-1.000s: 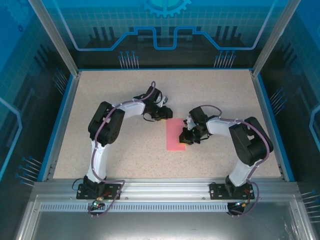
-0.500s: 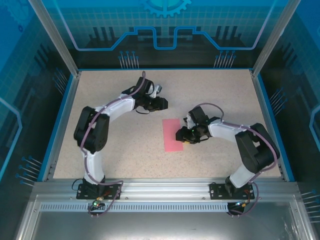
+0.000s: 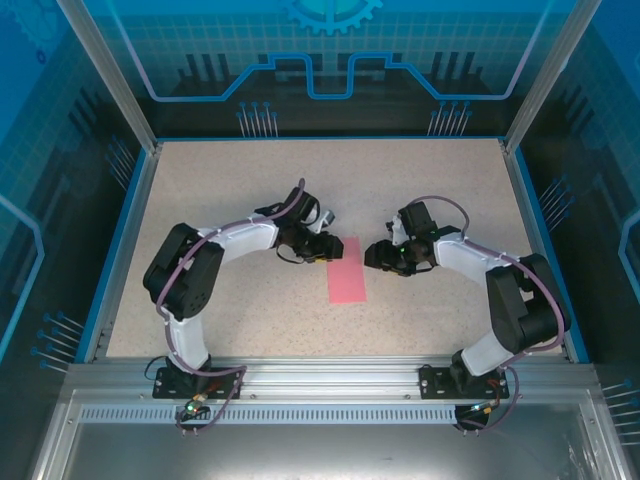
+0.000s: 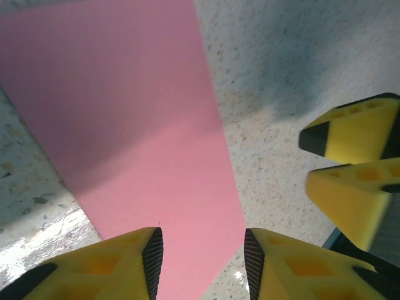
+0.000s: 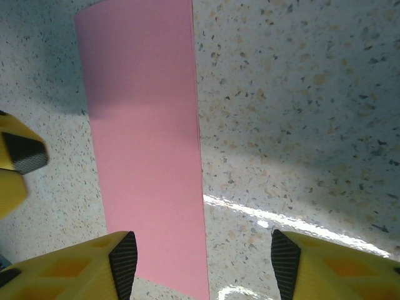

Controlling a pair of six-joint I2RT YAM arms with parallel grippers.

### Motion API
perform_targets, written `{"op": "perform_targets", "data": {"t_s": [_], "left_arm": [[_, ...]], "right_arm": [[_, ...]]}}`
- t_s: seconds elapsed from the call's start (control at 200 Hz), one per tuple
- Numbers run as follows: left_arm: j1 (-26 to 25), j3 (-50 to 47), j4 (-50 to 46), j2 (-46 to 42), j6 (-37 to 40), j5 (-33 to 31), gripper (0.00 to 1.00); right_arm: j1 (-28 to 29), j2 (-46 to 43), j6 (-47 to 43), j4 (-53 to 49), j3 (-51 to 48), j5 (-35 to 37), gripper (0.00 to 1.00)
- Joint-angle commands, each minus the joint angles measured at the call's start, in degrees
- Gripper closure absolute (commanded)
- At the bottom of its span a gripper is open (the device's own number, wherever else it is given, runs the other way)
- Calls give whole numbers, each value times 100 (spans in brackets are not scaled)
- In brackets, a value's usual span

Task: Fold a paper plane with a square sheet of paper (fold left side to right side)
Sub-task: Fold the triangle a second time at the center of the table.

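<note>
Pink paper [image 3: 347, 270] is lying flat on the table [image 3: 230, 180] as a narrow strip between the two arms, its long sides running away from the bases. It is looking like a square doubled over. In the right wrist view a thin second line is showing along one long edge, which I am taking for the two loose edges lying together. So the left-to-right fold is reading as already made.

Further out, both grippers are gathering at the strip's far end. The right gripper [image 3: 375, 255] was sitting over the strip's right edge a second ago and half a second ago. It is now hanging near the far right corner, lifted off the paper. Its fingers [image 5: 122, 262] are standing wide apart with nothing between them but the strip's edge and bare table below.

The left gripper [image 3: 325, 247] was drawn well back toward the far side half a second ago and is now coming in again at the far left corner. Its fingers [image 4: 153, 256] are spread too, with the strip's end showing between them. I cannot tell whether they are touching it.

The strip itself is keeping its place. Pressing the crease seems finished, and the arms appear to be setting up for the next fold.
</note>
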Motion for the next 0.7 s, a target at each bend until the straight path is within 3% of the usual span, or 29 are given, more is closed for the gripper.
{"op": "perform_targets", "data": {"t_s": [0.0, 0.44, 0.695], "left_arm": [[-33, 160, -26, 356, -97, -53, 58], [-140, 171, -190, 608, -55, -399, 60], [-167, 121, -123, 573, -69, -389, 59]], "right_arm": [[-34, 100, 57, 18, -45, -243, 38], [42, 505, 42, -225, 178, -507, 42], [257, 940, 170, -325, 529, -728, 54]]}}
